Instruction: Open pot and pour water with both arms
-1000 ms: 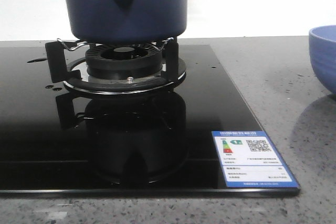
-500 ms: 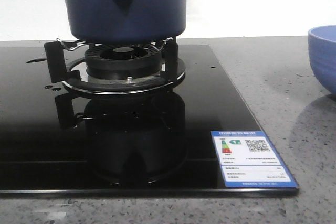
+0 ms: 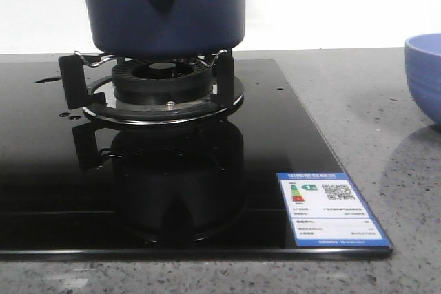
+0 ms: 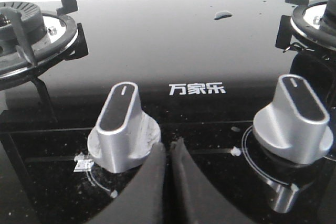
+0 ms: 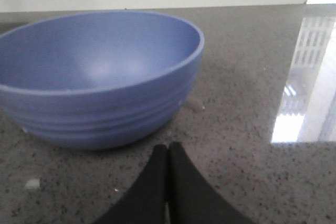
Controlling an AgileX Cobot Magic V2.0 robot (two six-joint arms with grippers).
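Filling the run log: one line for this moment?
pot: on burner | left gripper: shut, empty | right gripper: shut, empty, before bowl

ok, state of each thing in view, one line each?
dark navy-blue round pot: upright on the burner stand, top out of frame
light blue ribbed bowl: upright on the counter, looks empty
left silver stove knob: pointer straight
right silver stove knob: pointer straight
left gripper: shut, empty
right gripper: shut, empty
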